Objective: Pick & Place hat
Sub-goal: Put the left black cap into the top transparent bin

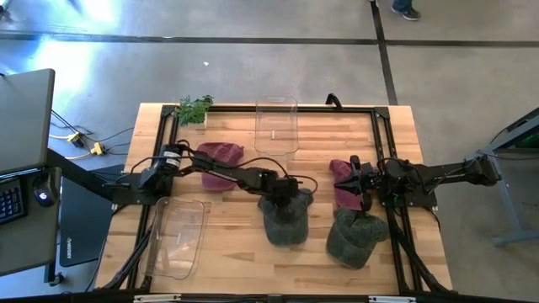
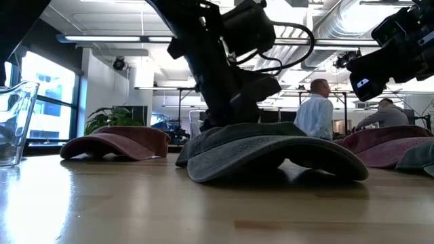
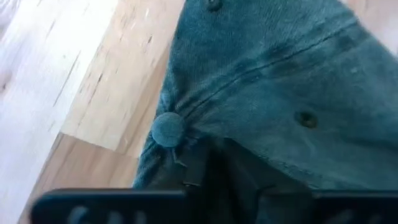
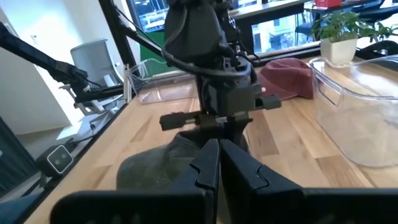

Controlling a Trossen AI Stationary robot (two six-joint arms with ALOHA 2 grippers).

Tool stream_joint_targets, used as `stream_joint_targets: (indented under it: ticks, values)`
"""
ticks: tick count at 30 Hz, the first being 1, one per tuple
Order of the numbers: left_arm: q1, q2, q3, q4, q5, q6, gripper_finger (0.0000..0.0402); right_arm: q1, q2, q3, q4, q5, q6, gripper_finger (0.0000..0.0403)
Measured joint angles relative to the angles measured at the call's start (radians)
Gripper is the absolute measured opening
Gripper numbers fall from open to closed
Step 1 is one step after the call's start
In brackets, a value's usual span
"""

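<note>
Left pincer point(image 1: 290, 198) is pressed down on the crown of the grey-green hat point(image 1: 285, 220) at mid tabletop point(image 1: 227, 252); whether it grips cannot be told. Right pincer point(image 1: 358, 181), fingers together and empty, hovers near the maroon hat point(image 1: 344, 178). Hat not yet lifted; the clear bin point(image 1: 178, 236) waits empty.

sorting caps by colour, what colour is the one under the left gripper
Dark grey-green, faded. The cap under the left gripper shows it best in the left wrist view.
</note>
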State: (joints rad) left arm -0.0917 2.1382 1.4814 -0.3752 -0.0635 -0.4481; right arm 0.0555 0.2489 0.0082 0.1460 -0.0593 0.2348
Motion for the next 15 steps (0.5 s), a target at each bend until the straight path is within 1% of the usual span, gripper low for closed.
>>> stream_joint_targets:
  ticks: [2, 5, 7, 12, 15]
  values:
    - [0.000, 0.004, 0.001, 0.005, -0.017, 0.000, 0.0008, 0.000, 0.000, 0.000, 0.003, 0.000, 0.000, 0.0012]
    - [-0.010, 0.004, 0.000, 0.008, -0.037, 0.012, 0.0006, 0.000, 0.001, 0.000, 0.010, 0.000, 0.000, 0.0012]
    - [-0.023, 0.002, 0.001, 0.006, -0.071, 0.023, 0.0002, 0.000, 0.001, 0.000, 0.009, 0.000, 0.001, 0.0012]
    - [-0.065, -0.046, -0.005, -0.047, -0.221, 0.025, 0.0001, 0.000, 0.008, 0.000, 0.014, -0.021, 0.016, 0.0012]
    - [-0.096, -0.103, -0.004, -0.063, -0.330, 0.027, 0.0001, 0.000, 0.035, 0.000, 0.041, -0.019, 0.018, 0.0012]
